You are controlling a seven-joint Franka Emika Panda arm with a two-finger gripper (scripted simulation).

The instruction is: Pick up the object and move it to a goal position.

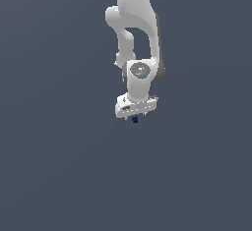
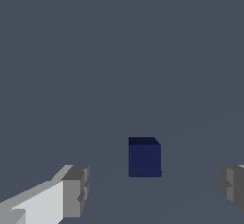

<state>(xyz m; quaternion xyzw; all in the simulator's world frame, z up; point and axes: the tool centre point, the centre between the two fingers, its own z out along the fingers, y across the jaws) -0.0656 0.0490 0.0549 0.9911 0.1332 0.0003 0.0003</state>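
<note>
Claw (image 2: 151, 192) spread wide, holding nothing; fingertips (image 2: 76, 189) either side of navy block (image 2: 144, 157). Block on grey bench (image 2: 119, 51), no bench edges visible, directly under arm. Descend straight, keep block centred btwn fingers, then close.

matt navy block (image 2: 144, 157); smooth white arm (image 1: 135, 23), faintly glossy; grey matt pincer pads (image 2: 76, 189).
</note>
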